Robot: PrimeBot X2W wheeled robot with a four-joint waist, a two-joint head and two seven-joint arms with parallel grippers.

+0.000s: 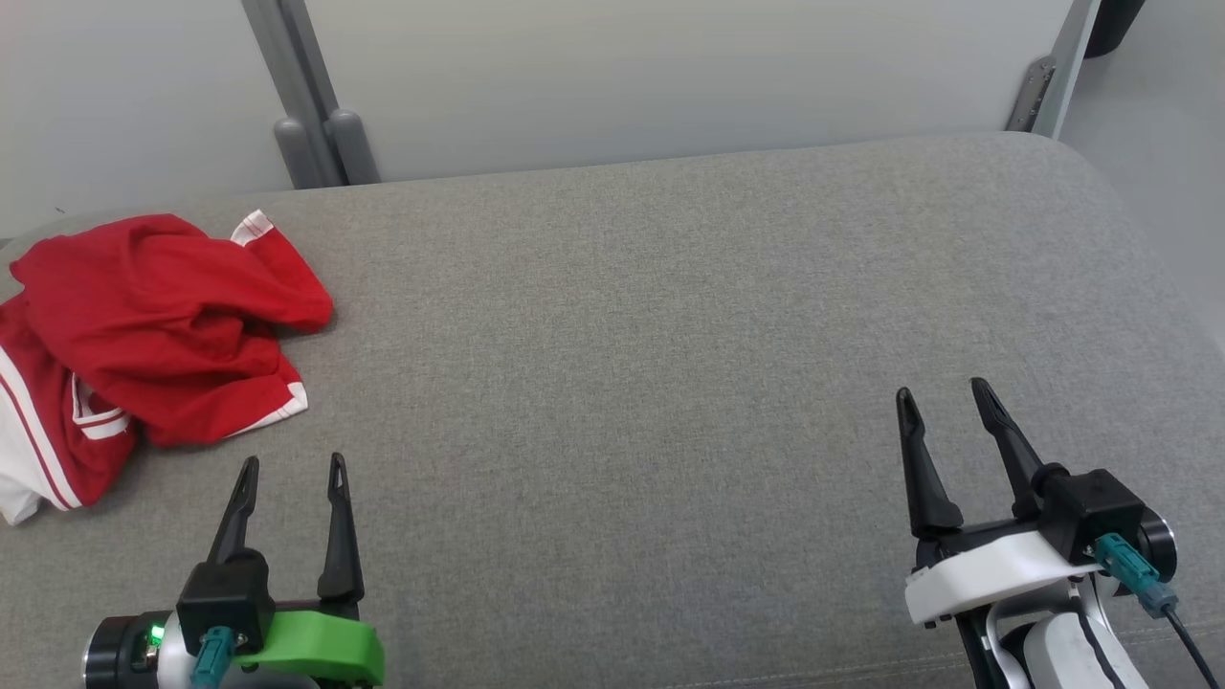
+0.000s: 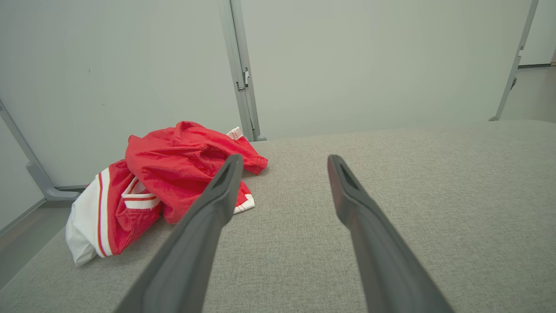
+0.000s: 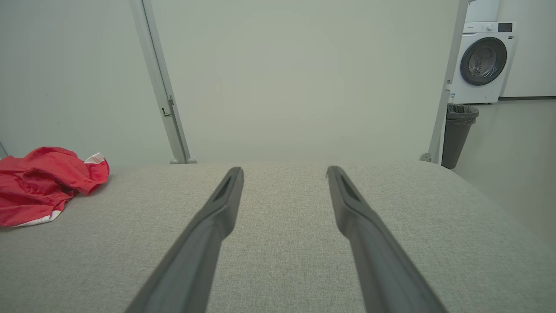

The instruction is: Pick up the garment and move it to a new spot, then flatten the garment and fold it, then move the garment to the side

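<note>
Over on the far left we have the garment (image 1: 153,316), a bright red piece crumpled into a loose heap, with white bands at its hems, thin red stripes running through the white trim, and a plain white panel hanging at its left end. It sits on the grey fabric worktop (image 1: 622,335), close to the left edge and near the back, just in front of the pale wall panels. Moving right and nearer to us, the left gripper (image 1: 294,461) hovers well above the cloth surface, jaws spread wide with nothing between them. The garment lies ahead of those jaws and off to their left, near but clear of both fingertips, and in the left wrist view the red folds show behind the left finger (image 2: 217,195). Across a broad bare stretch of worktop we reach the right gripper (image 1: 942,388), jaws also spread and empty, well apart from the garment, which sits at the far left edge of its wrist view. Beyond the right end stand a dark bin (image 3: 460,130) and a white washing machine (image 3: 482,63); the marks on its panel are too small for us to read.
</note>
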